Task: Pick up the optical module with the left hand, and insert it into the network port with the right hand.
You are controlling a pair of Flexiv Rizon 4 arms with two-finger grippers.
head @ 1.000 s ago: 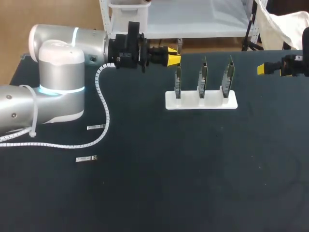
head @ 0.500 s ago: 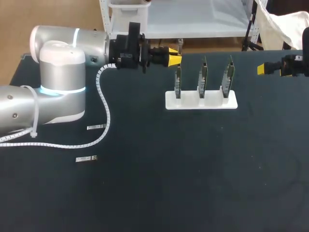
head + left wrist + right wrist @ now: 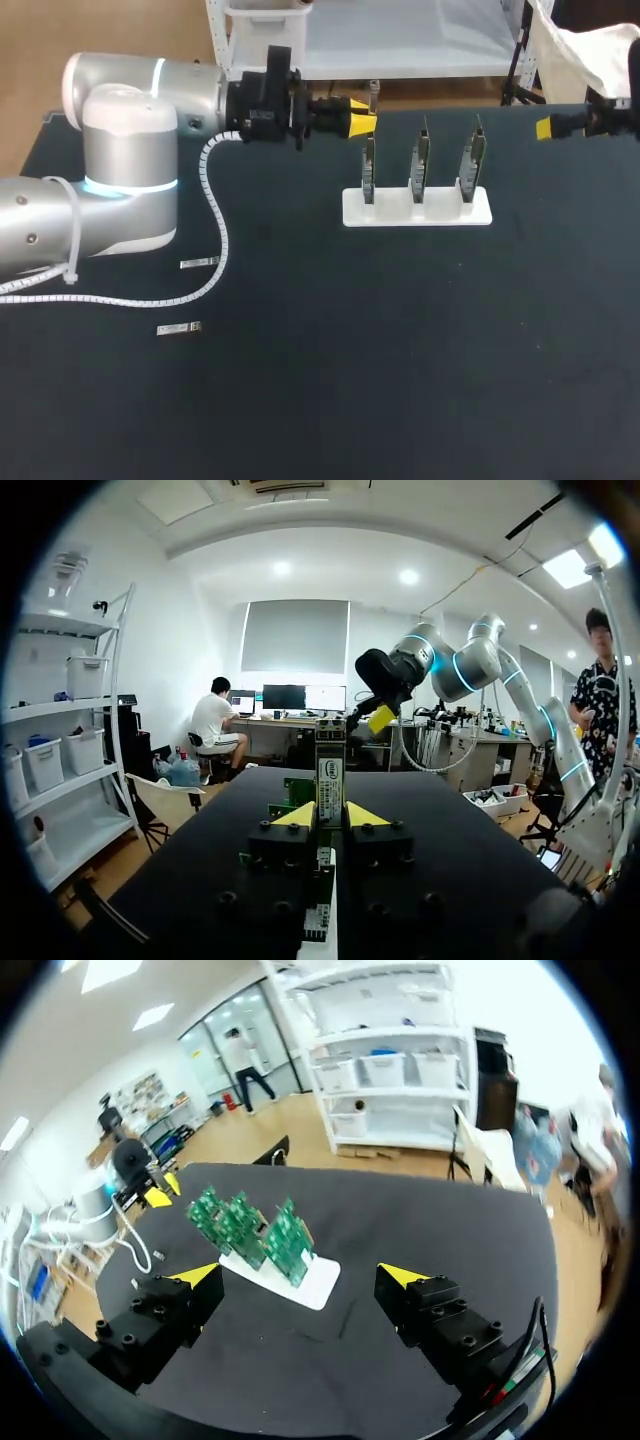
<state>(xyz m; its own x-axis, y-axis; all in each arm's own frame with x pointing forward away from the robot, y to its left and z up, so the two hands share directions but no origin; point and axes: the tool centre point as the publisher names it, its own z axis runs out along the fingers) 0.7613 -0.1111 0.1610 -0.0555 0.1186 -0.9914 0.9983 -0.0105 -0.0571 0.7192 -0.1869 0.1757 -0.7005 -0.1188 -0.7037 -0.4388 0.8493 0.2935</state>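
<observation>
Currently, left gripper (image 3: 331,815): clamped on slim silver metal optical module (image 3: 331,770).
Right gripper (image 3: 300,1275): fingers apart, near far right corner of black table (image 3: 400,350).

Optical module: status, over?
Left gripper shut on optical module, upright. Right gripper open, empty. Board rack stands between the two grippers.

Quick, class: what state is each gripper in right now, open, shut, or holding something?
Left gripper: shut on the optical module, which stands upright between its fingers.
Right gripper: open, holding nothing.

Three boards (image 3: 421,160) upright in stand (image 3: 417,212)
</observation>
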